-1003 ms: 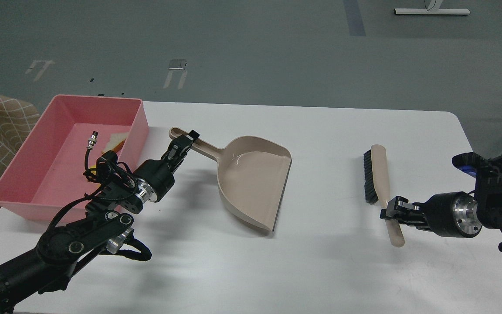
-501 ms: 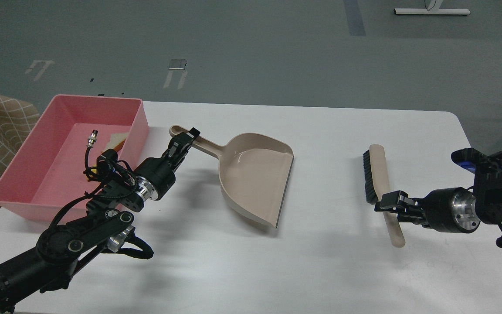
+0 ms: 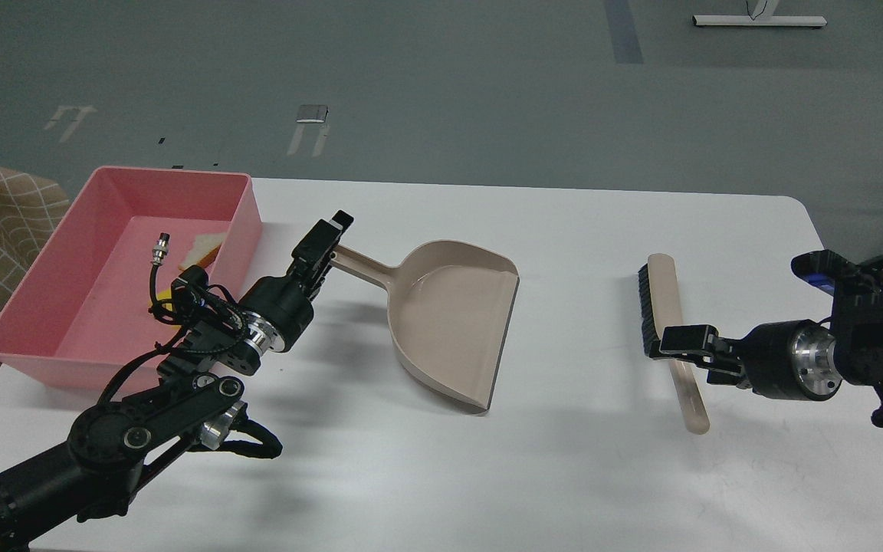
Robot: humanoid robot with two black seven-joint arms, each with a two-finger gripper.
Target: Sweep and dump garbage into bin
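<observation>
One bin (image 3: 43, 268); one dustpan (image 3: 453, 322); one brush (image 3: 667, 330)

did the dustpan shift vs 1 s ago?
Yes. The dustpan has slid slightly right, away from the pink bin, and its handle end now sits hidden at the left hand. The brush barely changed.

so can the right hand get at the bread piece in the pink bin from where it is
Probably not. The right hand is at the brush, far across the table from the bin; the dustpan and left arm lie between it and the bread piece.
</observation>
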